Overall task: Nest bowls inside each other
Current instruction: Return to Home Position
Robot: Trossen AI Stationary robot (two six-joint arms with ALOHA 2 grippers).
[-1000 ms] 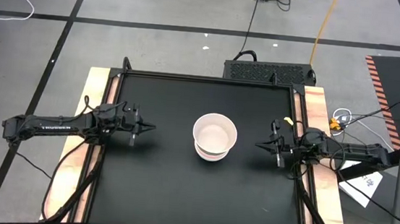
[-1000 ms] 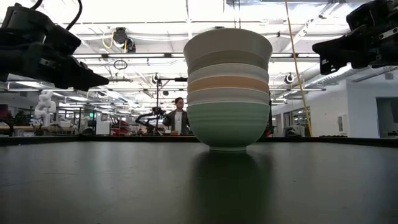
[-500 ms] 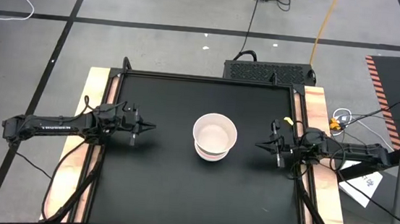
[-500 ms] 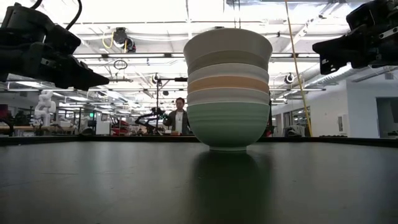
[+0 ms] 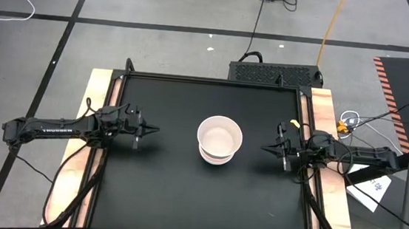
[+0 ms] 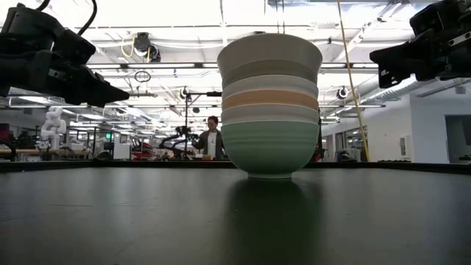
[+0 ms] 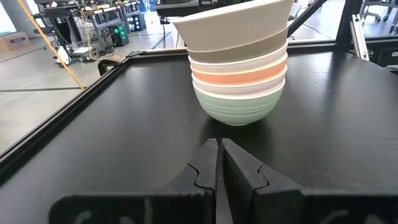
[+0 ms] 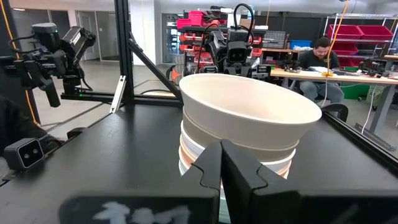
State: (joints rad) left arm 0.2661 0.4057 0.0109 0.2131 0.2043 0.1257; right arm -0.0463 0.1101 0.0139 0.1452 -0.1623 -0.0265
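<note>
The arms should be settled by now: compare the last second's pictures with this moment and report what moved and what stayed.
Nothing visibly moved, and nothing was gripped or released. The stack of bowls stands mid-table as before, with the cream bowl on top and the mint green bowl at the bottom. The left gripper and right gripper stay shut and empty, apart from the stack on either side.

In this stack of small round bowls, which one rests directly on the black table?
The mint green bowl: it alone touches the black table. All the others, up to the cream bowl on top, sit nested above it.
</note>
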